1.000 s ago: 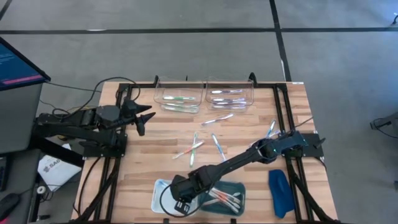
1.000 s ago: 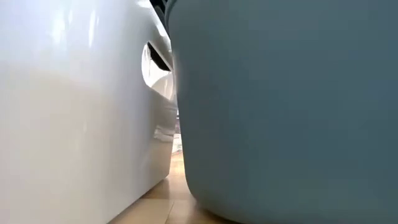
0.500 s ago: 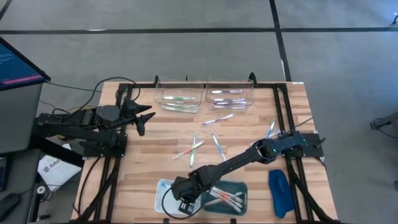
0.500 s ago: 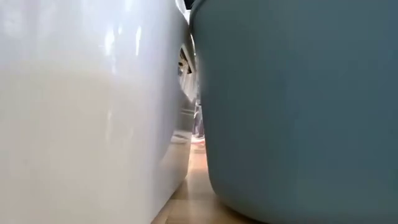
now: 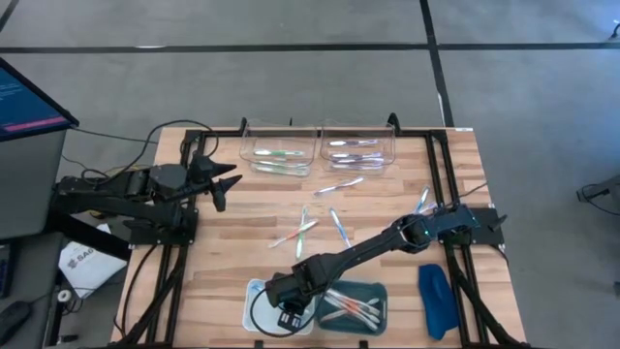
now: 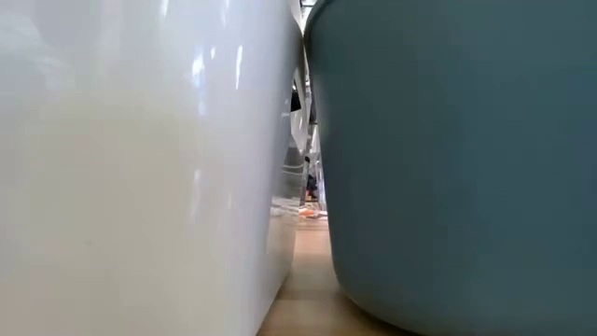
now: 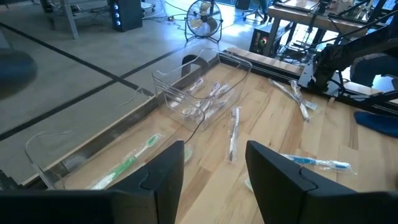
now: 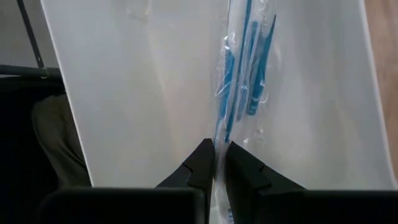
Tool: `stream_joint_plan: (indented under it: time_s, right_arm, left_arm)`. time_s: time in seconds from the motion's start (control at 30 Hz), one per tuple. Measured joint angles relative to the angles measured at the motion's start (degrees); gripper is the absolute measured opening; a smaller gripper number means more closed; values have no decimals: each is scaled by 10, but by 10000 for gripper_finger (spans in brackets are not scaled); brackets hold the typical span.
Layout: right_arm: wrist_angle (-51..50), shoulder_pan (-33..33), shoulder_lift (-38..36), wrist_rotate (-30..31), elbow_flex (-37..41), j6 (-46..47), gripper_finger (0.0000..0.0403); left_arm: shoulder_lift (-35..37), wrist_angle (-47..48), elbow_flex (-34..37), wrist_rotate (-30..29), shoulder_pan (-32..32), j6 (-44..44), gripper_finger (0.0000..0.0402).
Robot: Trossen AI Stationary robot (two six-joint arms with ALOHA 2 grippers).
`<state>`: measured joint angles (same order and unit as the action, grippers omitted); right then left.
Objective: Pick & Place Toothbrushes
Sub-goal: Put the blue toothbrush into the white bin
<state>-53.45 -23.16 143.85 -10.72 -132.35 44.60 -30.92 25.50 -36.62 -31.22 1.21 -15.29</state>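
While right gripper (image 8: 216,163) jaws pinch wrapped blue toothbrush (image 8: 239,74) over white tray (image 8: 143,93), wrapper may snag on release; left gripper (image 7: 214,180) half-open, empty.

A blue toothbrush in a clear plastic wrapper (image 8: 239,68) hangs down over a white tray (image 8: 155,93). The bottom end of its wrapper is pinched between two dark fingers.

More thin toothbrushes lie flat in other spots. A few pink and white toothbrushes (image 5: 349,308) rest in a heap in a dark teal tray (image 5: 376,294) at the near edge of the table. Some wrapped toothbrushes (image 5: 320,225) lie loose on the wooden table (image 5: 242,247), pointing different ways. One green toothbrush (image 5: 276,155) lies in a clear plastic box (image 5: 247,143) at the far side. Silvery wrapped toothbrushes (image 5: 354,147) lie in a second clear box (image 5: 392,143) just beside it.
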Motion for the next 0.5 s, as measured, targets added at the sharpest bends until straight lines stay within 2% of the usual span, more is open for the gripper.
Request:
stream_joint_plan:
  time_s: [0.2,0.5]
  right_arm:
    - [3,0,0,0,0,-5,50]
    - [23,1,0,1,0,-17,123]
  left_arm:
    - [0,0,0,0,0,0,168]
    - [0,0,0,0,0,0,168]
